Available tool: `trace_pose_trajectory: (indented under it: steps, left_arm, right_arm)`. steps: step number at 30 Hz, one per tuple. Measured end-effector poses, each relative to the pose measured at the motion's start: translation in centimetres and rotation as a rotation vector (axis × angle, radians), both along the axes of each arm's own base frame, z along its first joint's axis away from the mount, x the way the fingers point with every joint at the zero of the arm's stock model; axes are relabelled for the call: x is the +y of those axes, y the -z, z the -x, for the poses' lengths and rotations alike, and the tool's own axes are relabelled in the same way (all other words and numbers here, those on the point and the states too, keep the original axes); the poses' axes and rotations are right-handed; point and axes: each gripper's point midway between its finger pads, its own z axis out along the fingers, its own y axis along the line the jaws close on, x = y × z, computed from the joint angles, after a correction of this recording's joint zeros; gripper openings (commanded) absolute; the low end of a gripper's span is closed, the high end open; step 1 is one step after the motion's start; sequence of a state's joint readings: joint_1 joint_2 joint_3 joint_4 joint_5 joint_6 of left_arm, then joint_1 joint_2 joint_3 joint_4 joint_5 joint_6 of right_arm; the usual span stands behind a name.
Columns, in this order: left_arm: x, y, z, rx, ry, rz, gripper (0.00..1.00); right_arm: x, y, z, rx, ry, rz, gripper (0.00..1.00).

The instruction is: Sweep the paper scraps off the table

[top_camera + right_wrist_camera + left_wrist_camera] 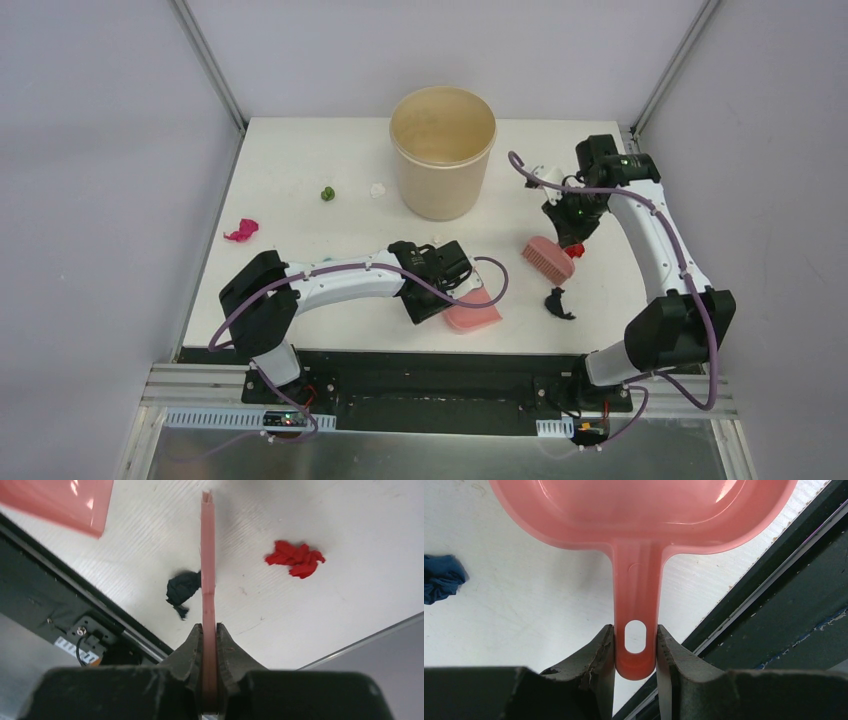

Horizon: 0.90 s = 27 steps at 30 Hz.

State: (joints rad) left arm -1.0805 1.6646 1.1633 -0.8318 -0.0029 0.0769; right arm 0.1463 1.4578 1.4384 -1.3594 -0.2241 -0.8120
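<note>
Paper scraps lie on the white table (300, 150): magenta (241, 231) at the left edge, green (327, 194) and white (377, 189) left of the bucket, red (574, 250) and black (558, 303) on the right. A blue scrap (441, 577) shows in the left wrist view. My left gripper (440, 290) (635, 640) is shut on the handle of the pink dustpan (472, 312) (644, 510) near the front edge. My right gripper (572, 225) (209, 630) is shut on the pink hand brush (547, 258) (208, 555), between the red (295, 559) and black (182, 587) scraps.
A tall beige bucket (443, 150) stands upright at the back middle. The table's black front strip (400, 355) runs just in front of the dustpan. Grey walls close in the left, back and right sides. The dustpan's corner (60, 500) shows in the right wrist view.
</note>
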Motion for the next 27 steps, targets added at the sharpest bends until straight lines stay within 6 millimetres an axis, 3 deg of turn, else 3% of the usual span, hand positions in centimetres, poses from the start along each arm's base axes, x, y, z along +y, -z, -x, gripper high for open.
trace_pose_trajectory:
  steps: [7, 11, 13, 16, 19, 23, 27]
  left_arm:
    - [0.0, 0.0, 0.1, 0.005, 0.006, 0.001, 0.00]
    - [-0.2, -0.1, 0.7, 0.037, 0.034, 0.015, 0.00]
    - [-0.3, -0.4, 1.2, 0.055, 0.050, 0.031, 0.00]
    - [-0.7, -0.9, 1.8, 0.069, 0.078, 0.054, 0.00]
    - [-1.4, -1.2, 3.0, 0.081, 0.129, 0.067, 0.00]
    - [-2.5, -2.3, 4.3, 0.082, 0.199, 0.043, 0.00]
    - [-4.3, -2.6, 3.7, 0.058, 0.214, 0.003, 0.00]
  right_arm:
    - [-0.1, -3.1, -3.7, -0.150, 0.159, -0.005, 0.00]
    - [-3.0, -4.8, -4.1, -0.239, 0.264, 0.074, 0.00]
    - [-5.7, -5.2, -4.0, -0.260, 0.351, 0.139, 0.00]
    - [-9.2, -4.5, -3.2, -0.239, 0.482, 0.221, 0.00]
    - [-11.2, -2.6, -1.4, -0.174, 0.567, 0.284, 0.00]
    - [-11.3, -0.5, 1.1, -0.095, 0.602, 0.302, 0.00]
    - [-10.1, 0.4, 2.2, -0.071, 0.610, 0.277, 0.00]
